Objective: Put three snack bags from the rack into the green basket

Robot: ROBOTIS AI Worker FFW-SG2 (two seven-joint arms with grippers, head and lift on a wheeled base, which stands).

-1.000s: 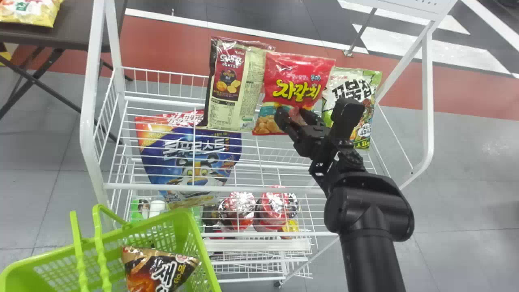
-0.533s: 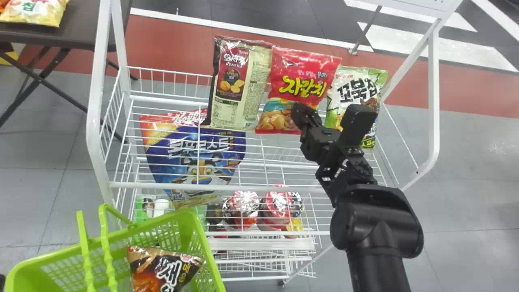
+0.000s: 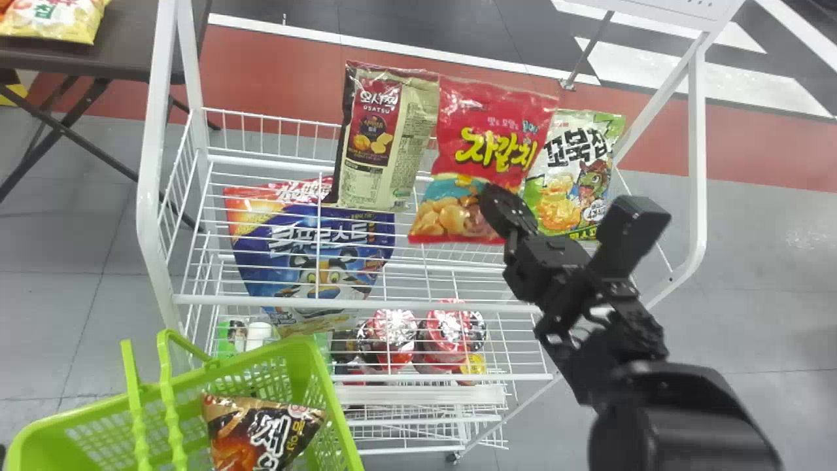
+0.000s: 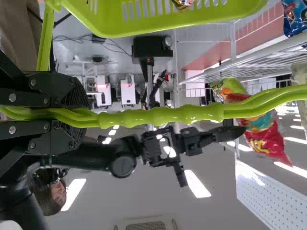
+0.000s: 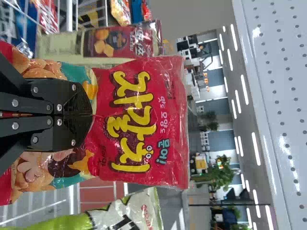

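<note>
The red snack bag (image 3: 490, 157) is at the back of the rack's (image 3: 366, 304) upper level, my right gripper (image 3: 502, 208) pinching its lower part. In the right wrist view the fingers of that gripper (image 5: 91, 115) are together on the red bag (image 5: 134, 120), which covers much of what lies behind. A brown-and-black snack bag (image 3: 261, 432) lies in the green basket (image 3: 314, 373) at lower left of the head view. My left gripper (image 4: 86, 112) is closed around the basket's green handles (image 4: 163, 116). A cream-and-maroon bag (image 3: 386, 137) and a green-and-white bag (image 3: 575, 173) flank the red one.
A blue cereal bag (image 3: 314, 255) lies in the rack at left, with round red-topped packs (image 3: 389, 337) lower down. White rack posts (image 3: 149, 196) stand at both sides. A dark table (image 3: 131, 42) with a yellow bag (image 3: 55, 19) is at the far left.
The right gripper's fingers, apart one second ago, have come together on the red bag. Arm and bag have since shifted toward the robot and slightly right; the bag's lower edge hangs nearer.
</note>
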